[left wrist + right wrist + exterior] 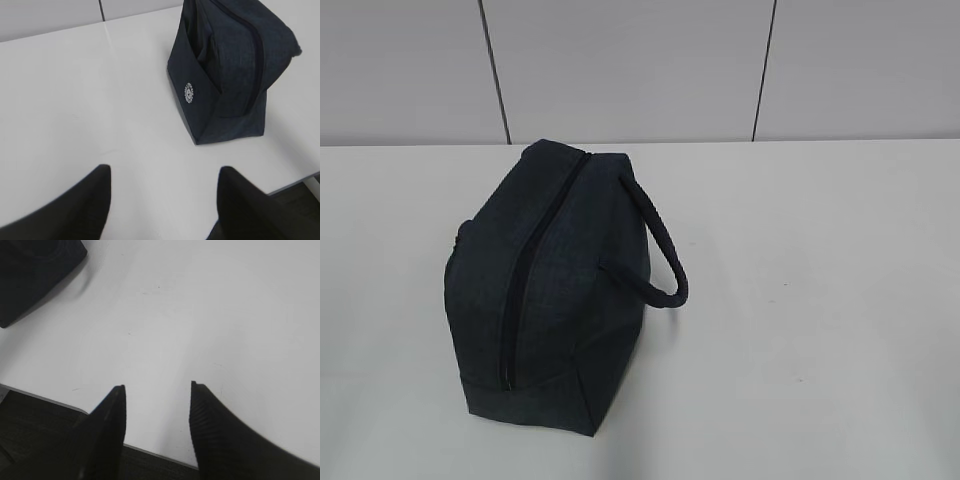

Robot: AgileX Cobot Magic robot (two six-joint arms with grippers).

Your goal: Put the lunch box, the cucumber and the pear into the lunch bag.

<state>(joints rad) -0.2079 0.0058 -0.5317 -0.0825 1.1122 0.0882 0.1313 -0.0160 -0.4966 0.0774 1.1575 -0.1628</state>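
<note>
Exterior: lunch bag [555,290] is sitting zipped on the white worktop [820,300], handle [660,250] sticking out right. Left wrist: left hand [162,197] is hovering with fingers apart, empty, bag well ahead. Right wrist: right hand [157,415] is hanging apart, empty, at the worktop's edge.

small round white emblem on the lunch bag [225,75] end panel, lettering too small to read

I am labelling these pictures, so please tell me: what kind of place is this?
Probably a lab or test bench, not a kitchen: a plain white table before a grey panelled wall, with only a zipped navy lunch bag on it and both open grippers, left and right, near the edge.
</note>
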